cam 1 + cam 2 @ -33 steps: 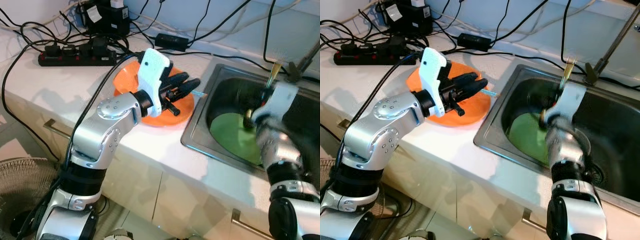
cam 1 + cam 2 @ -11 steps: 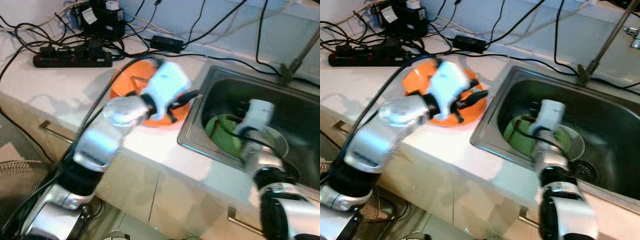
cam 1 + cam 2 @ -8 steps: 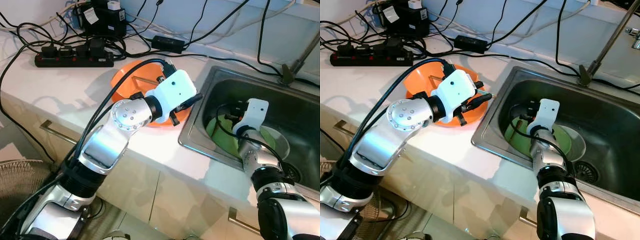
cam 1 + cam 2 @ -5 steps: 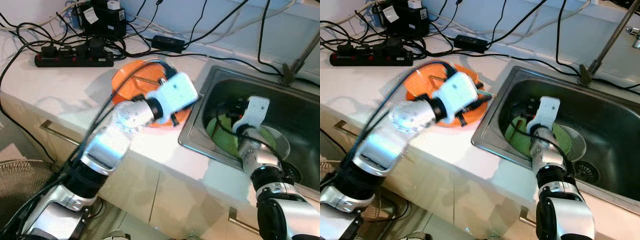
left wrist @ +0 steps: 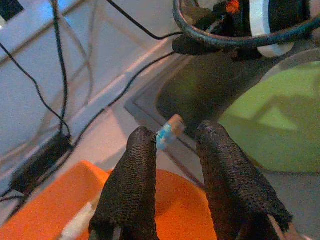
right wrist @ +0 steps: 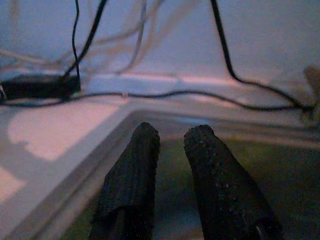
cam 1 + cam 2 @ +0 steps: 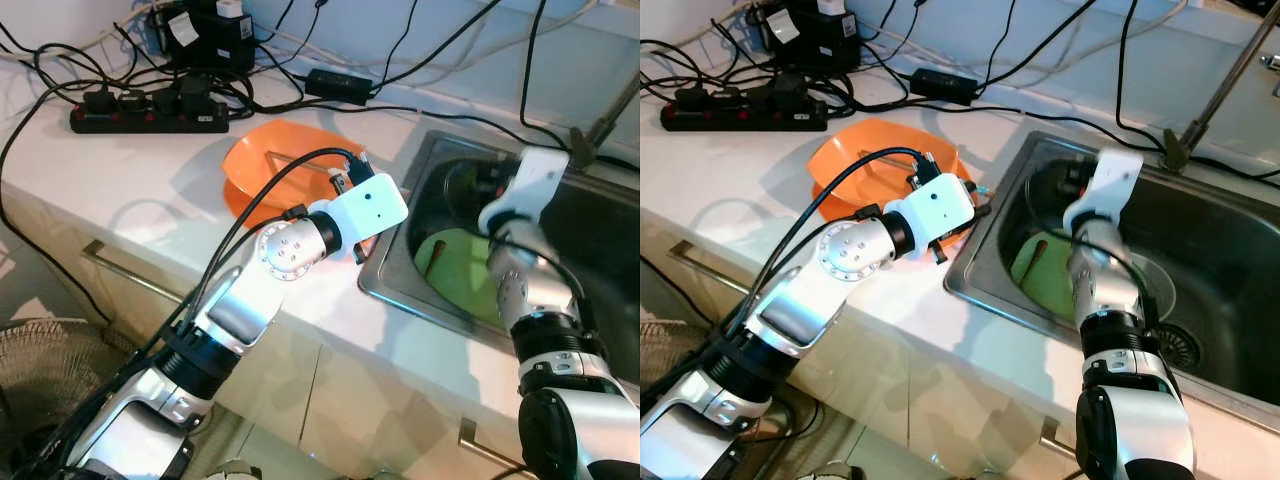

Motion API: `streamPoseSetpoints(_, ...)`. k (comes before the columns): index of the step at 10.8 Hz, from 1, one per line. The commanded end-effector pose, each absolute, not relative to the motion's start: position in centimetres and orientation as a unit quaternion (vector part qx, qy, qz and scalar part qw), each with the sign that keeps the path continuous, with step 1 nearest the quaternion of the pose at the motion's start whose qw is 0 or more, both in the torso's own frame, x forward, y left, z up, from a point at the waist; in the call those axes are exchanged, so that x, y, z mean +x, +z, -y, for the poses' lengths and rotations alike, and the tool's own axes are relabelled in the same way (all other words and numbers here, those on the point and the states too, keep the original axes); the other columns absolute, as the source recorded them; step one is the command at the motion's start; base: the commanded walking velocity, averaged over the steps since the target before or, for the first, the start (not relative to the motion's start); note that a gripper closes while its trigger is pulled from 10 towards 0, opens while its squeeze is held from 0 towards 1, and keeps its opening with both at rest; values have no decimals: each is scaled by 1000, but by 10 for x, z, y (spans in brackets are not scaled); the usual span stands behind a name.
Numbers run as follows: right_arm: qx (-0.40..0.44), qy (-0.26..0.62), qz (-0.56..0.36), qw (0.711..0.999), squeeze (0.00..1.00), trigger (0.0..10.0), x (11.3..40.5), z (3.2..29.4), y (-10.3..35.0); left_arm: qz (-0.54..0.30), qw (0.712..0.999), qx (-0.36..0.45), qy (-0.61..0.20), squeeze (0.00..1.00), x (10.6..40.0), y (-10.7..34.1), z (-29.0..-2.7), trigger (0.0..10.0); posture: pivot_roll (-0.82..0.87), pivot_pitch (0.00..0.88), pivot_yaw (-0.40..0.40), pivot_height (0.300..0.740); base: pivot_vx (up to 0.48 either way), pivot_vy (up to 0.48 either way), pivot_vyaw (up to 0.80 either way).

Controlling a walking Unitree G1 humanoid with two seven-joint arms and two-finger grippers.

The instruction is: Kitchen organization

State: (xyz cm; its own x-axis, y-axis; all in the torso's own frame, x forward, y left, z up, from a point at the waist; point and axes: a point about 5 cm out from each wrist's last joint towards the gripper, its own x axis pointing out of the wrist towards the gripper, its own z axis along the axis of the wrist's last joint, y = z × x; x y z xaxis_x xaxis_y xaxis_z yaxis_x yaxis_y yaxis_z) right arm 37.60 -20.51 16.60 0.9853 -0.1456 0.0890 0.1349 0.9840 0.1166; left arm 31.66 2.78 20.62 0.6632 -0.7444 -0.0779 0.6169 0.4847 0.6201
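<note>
An orange plate (image 7: 270, 170) lies on the white counter with a thin tan stick on it. My left gripper (image 5: 177, 130) hovers over the plate's sink-side rim, open, nothing between its fingers. A small blue-and-tan piece (image 5: 167, 131) lies just past its fingertips at the sink's edge. In the sink (image 7: 390, 285) a green plate (image 7: 465, 275) rests on a pale bowl (image 7: 1155, 290), and a brown stick (image 7: 437, 258) lies on the green plate. My right gripper (image 6: 170, 132) hangs above the sink's back left part, fingers slightly apart and empty.
A black power strip (image 7: 150, 118), a power adapter (image 7: 340, 82) and many cables crowd the back of the counter. The faucet (image 7: 1220, 85) rises behind the sink. A fan guard (image 7: 40, 370) stands on the floor at the lower left.
My right gripper has let go of the stick, which now lies on the green plate, and has risen toward the sink's back. My left gripper has shifted across the orange plate toward the sink.
</note>
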Motion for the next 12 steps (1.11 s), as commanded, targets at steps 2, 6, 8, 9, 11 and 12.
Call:
streamPoseSetpoints(2,57,-89,76,991,0,10000,372,214,174,122,844,340,-395,0,316,206,-21,10000,64,43,-79,740,0,0,0)
streamPoseSetpoints(6,57,-79,66,993,0,10000,367,210,168,118,818,414,-382,0,324,199,-19,10000,63,46,-78,740,0,0,0)
streamPoseSetpoints(8,58,-77,67,993,0,10000,367,209,169,125,810,438,-369,0,329,201,-15,10000,61,46,-76,740,0,0,0)
streamPoseSetpoints(9,58,-76,67,993,0,10000,367,209,169,127,810,440,-366,0,330,202,-14,10000,61,46,-76,740,0,0,0)
streamPoseSetpoints(11,59,-76,65,993,0,10000,366,208,168,126,809,451,-356,0,335,202,-12,10000,61,46,-76,740,0,0,0)
streamPoseSetpoints(12,58,-74,65,993,0,10000,367,207,168,126,808,460,-346,0,340,204,-10,10000,61,46,-76,740,0,0,0)
